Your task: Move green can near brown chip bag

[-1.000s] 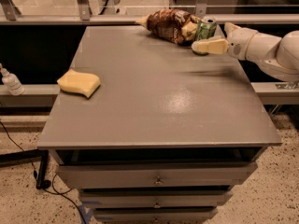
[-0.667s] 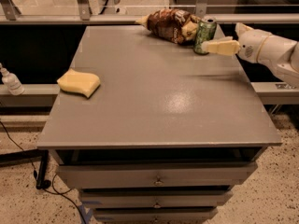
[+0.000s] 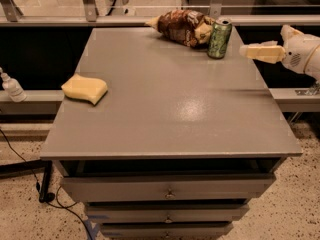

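The green can stands upright at the far right of the grey table. It touches or nearly touches the right end of the brown chip bag, which lies at the table's back edge. My gripper is to the right of the can, over the table's right edge, with a clear gap between it and the can. It holds nothing. Its cream fingers point left toward the can.
A pale yellow sponge lies near the table's left edge. A small white bottle stands on a ledge to the left. Drawers sit below the tabletop. A rail and glass run behind the table.
My gripper has drawn back to the right, away from the can. The can stays standing next to the chip bag.
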You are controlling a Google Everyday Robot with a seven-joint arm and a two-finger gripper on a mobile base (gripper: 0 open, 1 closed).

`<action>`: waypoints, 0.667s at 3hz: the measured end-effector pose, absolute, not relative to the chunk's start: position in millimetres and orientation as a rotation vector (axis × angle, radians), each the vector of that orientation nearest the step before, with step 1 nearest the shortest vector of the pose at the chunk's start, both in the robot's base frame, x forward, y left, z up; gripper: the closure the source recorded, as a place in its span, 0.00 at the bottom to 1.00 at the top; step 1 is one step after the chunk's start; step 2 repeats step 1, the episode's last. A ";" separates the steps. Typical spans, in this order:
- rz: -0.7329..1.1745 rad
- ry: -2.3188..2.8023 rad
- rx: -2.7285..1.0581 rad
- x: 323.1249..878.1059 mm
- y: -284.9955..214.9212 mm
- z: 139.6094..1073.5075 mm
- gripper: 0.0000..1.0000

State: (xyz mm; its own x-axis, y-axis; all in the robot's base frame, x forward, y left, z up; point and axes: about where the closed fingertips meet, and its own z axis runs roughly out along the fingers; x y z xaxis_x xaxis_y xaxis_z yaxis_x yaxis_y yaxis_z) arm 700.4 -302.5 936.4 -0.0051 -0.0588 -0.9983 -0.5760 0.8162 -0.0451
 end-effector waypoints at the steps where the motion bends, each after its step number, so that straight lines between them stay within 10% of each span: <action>1: 0.385 1.560 -0.480 675.8 -334.6 938.5 0.00; 2: 0.385 1.560 -0.480 675.8 -334.6 938.5 0.00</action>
